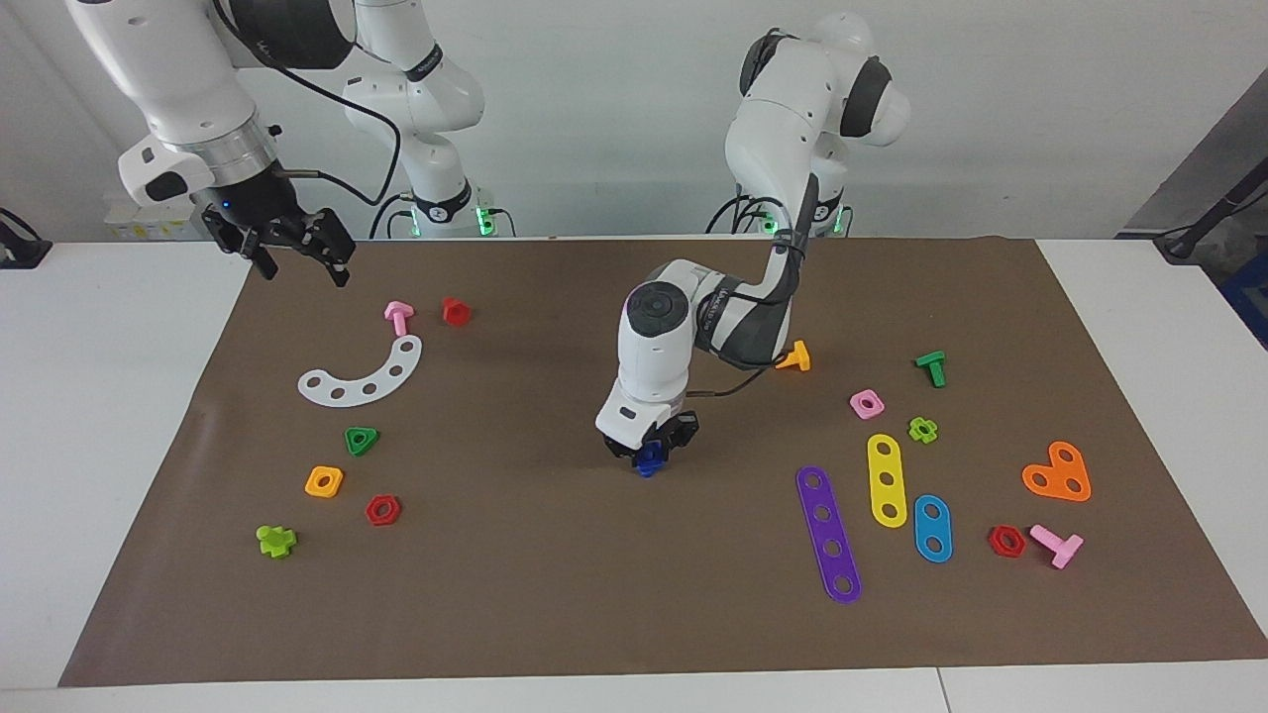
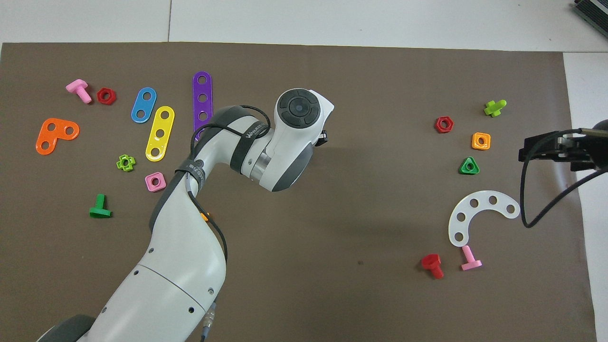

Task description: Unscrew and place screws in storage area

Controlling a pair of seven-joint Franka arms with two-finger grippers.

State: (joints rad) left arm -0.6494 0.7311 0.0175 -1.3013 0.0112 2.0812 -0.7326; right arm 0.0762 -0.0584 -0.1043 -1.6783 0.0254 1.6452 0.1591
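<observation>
Reaching down at the centre of the facing view, the left gripper has its fingers closed on a blue screw, held low over the middle of the brown paper sheet; whether the screw touches the paper cannot be told; only a small dark-blue lump shows between the fingers, its head shape unreadable; in the overhead view the arm's own wrist hides both gripper and screw. A grey band on the left arm's forearm carries white lettering too small to read with certainty.

No containers stand on the bench; all parts lie loose on the paper sheet that covers its middle.

Hanging at the upper left of the facing view, the right gripper waits above the edge of the paper, its fingers spread apart and holding nothing.

Below it in the frame lie a pink bolt, a red bolt and a white curved strip with holes; lower still, a green triangular nut, an orange square nut and a red hex nut. At the right of the facing view lie a purple strip, a yellow strip, a blue strip and an orange heart-shaped plate.
</observation>
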